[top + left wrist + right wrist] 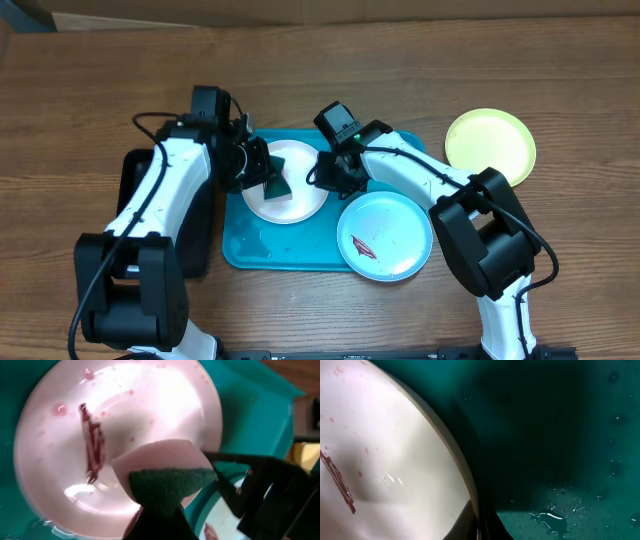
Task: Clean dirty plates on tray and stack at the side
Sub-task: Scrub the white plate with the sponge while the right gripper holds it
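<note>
Brown wood-grain table (330,80) fills the overhead view, with a turquoise tray (250,250) at its centre and a narrower black tray (200,240) just to the left, partly under the left arm.

A white plate (300,205) lies flat in the upper left part of the turquoise tray. A pale mint plate (390,225) with a reddish mark sits at the lower right, overhanging the tray's rim. The yellow-green plate (490,145) rests off the tray, on the table at the upper right.

The left claw (262,172) is clamped on a sponge (276,183), green scouring face outward, hanging over the white plate. The right claw (325,180) is at that plate's right rim. In the right wrist view the rim runs between its two fingers, but I cannot tell whether they are pinching it or only straddling it.

In the left wrist view a dark red smear (92,442) runs top to bottom on the left half of the plate. The sponge sits to its right, near the lower right rim and apart from the smear. Fainter pink specks dot the plate around it.

The scrubbing step looks to be in hand, and the left arm is plainly the nearer one. The coming stroke likely has to carry the sponge leftward across the plate, crossing the smear's long axis, while the right side steadies the rim.
</note>
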Robot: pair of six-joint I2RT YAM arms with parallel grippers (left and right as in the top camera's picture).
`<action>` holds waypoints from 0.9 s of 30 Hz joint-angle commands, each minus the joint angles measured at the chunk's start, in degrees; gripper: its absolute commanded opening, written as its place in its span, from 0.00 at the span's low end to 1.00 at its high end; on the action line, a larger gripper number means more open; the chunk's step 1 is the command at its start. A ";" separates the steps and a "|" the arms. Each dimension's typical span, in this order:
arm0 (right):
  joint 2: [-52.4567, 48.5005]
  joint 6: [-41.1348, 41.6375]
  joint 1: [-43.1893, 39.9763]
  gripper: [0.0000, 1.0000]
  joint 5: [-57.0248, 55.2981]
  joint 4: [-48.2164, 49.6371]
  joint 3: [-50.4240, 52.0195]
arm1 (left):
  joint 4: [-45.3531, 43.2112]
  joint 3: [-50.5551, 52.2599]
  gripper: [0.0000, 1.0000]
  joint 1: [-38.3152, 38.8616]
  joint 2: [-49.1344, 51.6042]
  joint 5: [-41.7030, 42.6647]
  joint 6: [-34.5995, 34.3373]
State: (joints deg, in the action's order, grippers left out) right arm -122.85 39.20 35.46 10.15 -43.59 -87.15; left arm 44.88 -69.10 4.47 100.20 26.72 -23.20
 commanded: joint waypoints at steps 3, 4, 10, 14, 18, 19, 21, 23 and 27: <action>-1.49 1.31 0.15 0.04 -4.57 -0.94 1.73 | -7.85 4.72 0.04 1.53 -0.83 2.71 -4.22; -1.49 1.25 0.17 0.04 -4.57 -1.01 1.73 | -9.29 5.20 0.04 1.70 -0.72 2.75 -4.22; -1.49 -0.22 0.15 0.04 -4.61 -0.85 1.73 | -14.19 5.42 0.04 2.45 1.68 2.67 -1.27; -1.49 -0.22 0.15 0.04 -4.61 -0.83 1.73 | -16.50 5.42 0.04 2.67 5.35 0.33 -1.18; -1.49 -0.46 0.15 0.04 -4.79 -0.92 1.73 | -18.45 5.42 0.04 2.71 9.18 -2.03 -1.20; -1.49 -0.44 0.17 0.04 -5.03 -0.92 1.73 | -18.67 5.42 0.04 2.71 10.03 -3.15 -1.22; -1.49 -0.46 0.17 0.04 -5.68 -0.90 1.73 | -18.53 5.42 0.04 2.71 11.19 -6.62 -1.20; -1.49 -0.48 0.15 0.04 -6.40 -0.92 1.73 | -17.44 5.42 0.04 2.71 11.93 -11.98 -1.22; -1.49 -0.63 0.15 0.04 -6.75 -0.96 1.73 | -13.09 5.22 0.04 2.71 11.45 -24.59 -1.25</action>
State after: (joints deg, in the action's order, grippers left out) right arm -122.83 38.94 35.83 8.95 -43.55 -87.15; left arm 29.08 -65.28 7.64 109.73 19.07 -25.34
